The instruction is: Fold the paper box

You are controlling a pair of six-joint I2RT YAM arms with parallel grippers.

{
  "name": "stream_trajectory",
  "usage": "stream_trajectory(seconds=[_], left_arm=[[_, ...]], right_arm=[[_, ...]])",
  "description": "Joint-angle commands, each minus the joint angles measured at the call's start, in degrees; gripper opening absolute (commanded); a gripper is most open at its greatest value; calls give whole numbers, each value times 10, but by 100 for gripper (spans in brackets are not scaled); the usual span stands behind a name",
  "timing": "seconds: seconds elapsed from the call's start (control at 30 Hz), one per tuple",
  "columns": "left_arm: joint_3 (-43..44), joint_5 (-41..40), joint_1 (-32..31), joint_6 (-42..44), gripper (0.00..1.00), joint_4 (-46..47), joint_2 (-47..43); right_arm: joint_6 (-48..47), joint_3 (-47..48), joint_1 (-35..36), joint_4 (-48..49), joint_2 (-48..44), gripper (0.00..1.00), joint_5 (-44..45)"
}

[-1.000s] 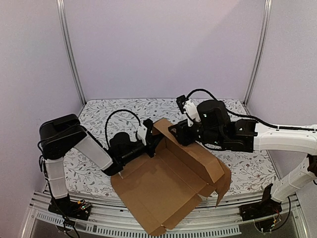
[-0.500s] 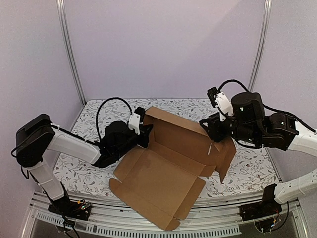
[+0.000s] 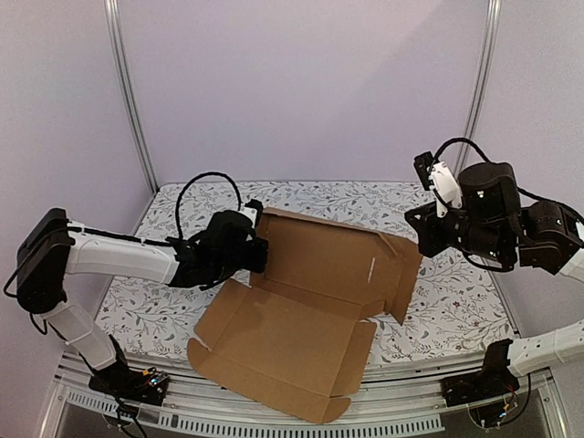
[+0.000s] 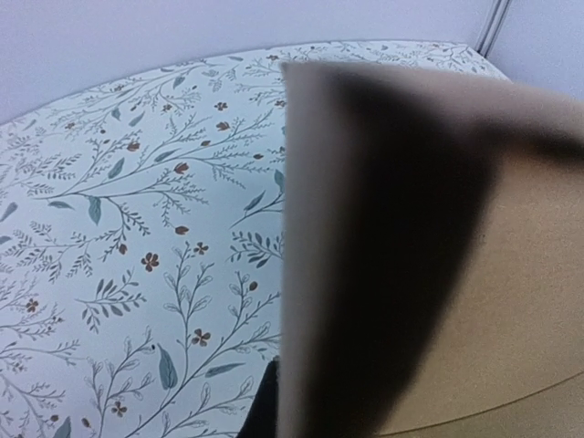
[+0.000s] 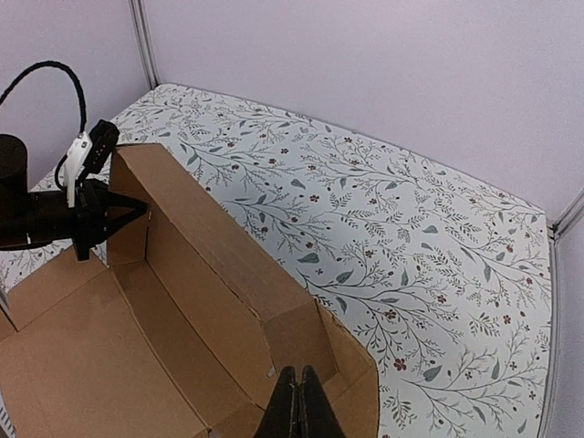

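Our right arm has pulled back to the right, clear of the paper box (image 3: 292, 338), and the right tool (image 5: 298, 374) has clenched on nothing. Nearest us, the box's front flap overhangs the edge of the worktop (image 3: 456, 310). Behind it the base panel lies flat. Farther back the rear wall stands tilted, its left corner flap grasped by the left tool (image 3: 258, 246).
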Motion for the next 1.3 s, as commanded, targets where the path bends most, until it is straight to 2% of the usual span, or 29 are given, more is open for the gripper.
stream_trajectory(seconds=[0.0, 0.13, 0.5, 0.77, 0.93, 1.27], left_arm=[[26, -43, 5, -76, 0, -140, -27], [32, -48, 4, -98, 0, -187, -31], [27, -30, 1, -128, 0, -207, -41], [25, -26, -2, -143, 0, -209, -42], [27, -28, -3, -144, 0, -210, -42], [26, -15, -9, -150, 0, -205, -39]], right_arm=[[2, 1, -10, -30, 21, 0, 30], [-2, -8, -34, -25, 44, 0, 18], [-1, -30, -101, 52, 137, 0, -73], [18, -43, -109, 120, 240, 0, -129], [54, -60, -108, 198, 275, 0, -174], [131, -93, -94, 338, 299, 0, -141]])
